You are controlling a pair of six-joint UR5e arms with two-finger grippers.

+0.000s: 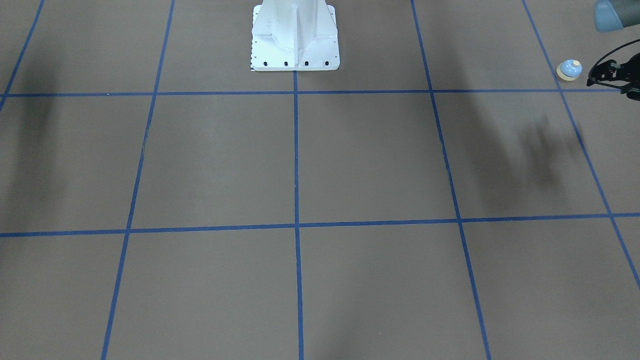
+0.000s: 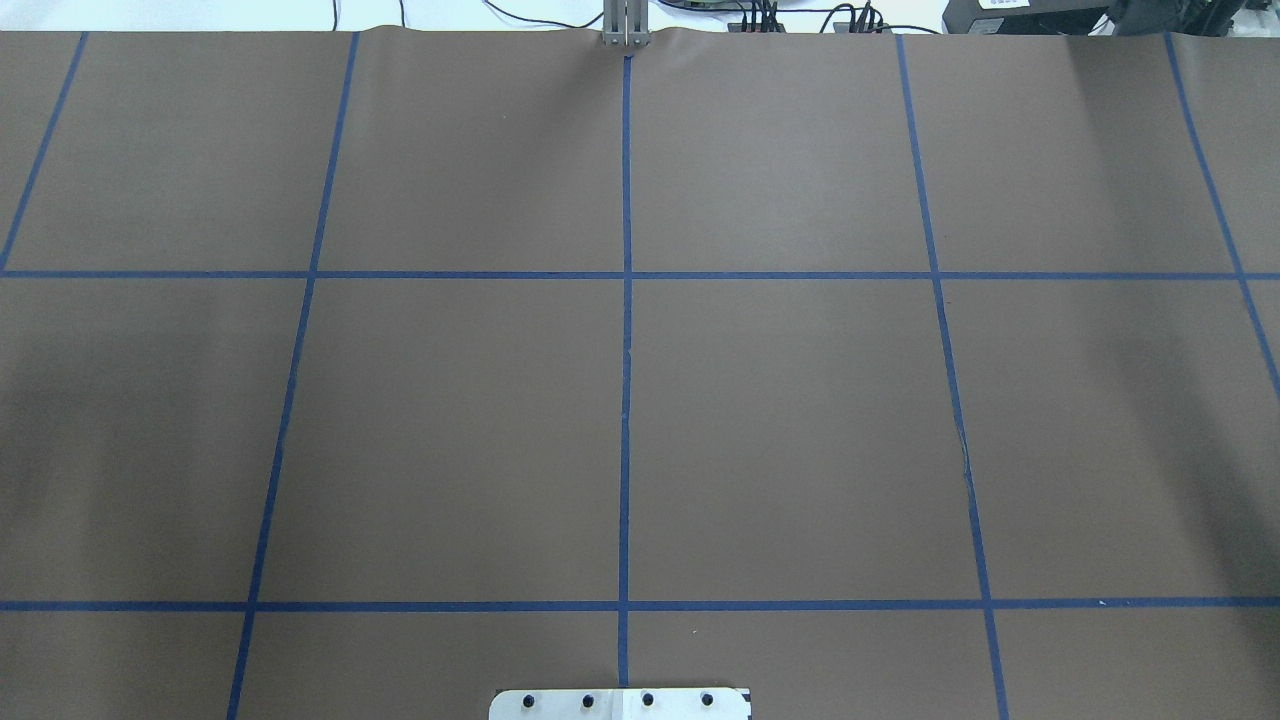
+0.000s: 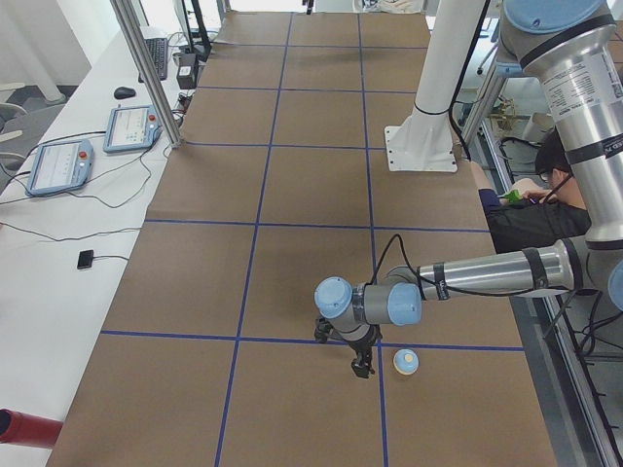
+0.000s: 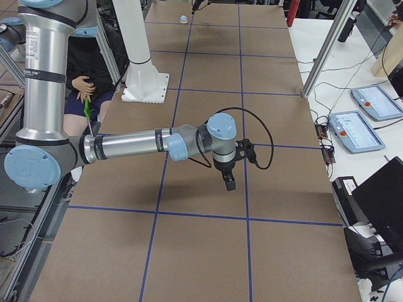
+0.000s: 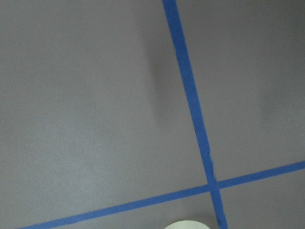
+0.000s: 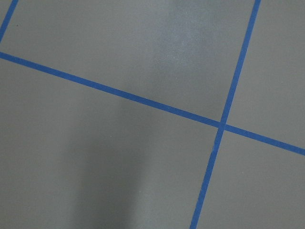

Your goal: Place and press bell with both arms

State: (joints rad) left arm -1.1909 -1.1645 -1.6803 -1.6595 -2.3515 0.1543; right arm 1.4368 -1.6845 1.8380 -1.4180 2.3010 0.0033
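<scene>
The bell (image 1: 569, 70) is a small light-blue dome with a cream button. It stands upright on the brown table near a blue tape crossing, also seen in the exterior left view (image 3: 406, 362). Its cream base shows at the bottom edge of the left wrist view (image 5: 187, 224). My left gripper (image 1: 593, 76) hangs just beside the bell, apart from it. Its fingers are wide open and hold nothing. My right gripper (image 4: 229, 184) hovers above the table far from the bell and shows in the exterior left and right views. I cannot tell whether it is open or shut.
The white pedestal base (image 1: 295, 45) stands at the robot's side of the table. A seated person (image 3: 535, 209) is behind the table edge. Control tablets (image 3: 58, 165) and cables lie on the white side bench. A metal post (image 3: 146, 68) rises at the far table edge.
</scene>
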